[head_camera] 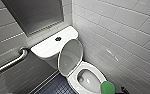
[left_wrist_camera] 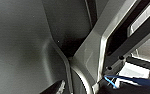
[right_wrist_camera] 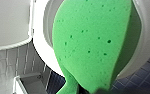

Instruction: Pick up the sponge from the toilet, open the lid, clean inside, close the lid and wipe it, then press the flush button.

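Note:
The white toilet [head_camera: 73,83] stands in the corner with its oval lid [head_camera: 70,57] raised against the tank [head_camera: 48,46]. The bowl [head_camera: 89,80] is uncovered. A small dark flush button [head_camera: 58,38] sits on the tank top. The bright green sponge [head_camera: 107,87] hangs over the bowl's front right rim. In the right wrist view the sponge [right_wrist_camera: 93,42] looms large in front of the bowl rim [right_wrist_camera: 148,37], its narrow end pinched in my right gripper [right_wrist_camera: 90,91], which is shut on it. My left gripper is open and holds nothing; its wrist view faces my own grey body panels.
White tiled walls close in behind and on the right [head_camera: 126,37]. A metal grab bar [head_camera: 11,62] runs along the left wall, under a grey panel [head_camera: 33,12]. Dark blue floor tiles [head_camera: 56,87] lie left of the bowl.

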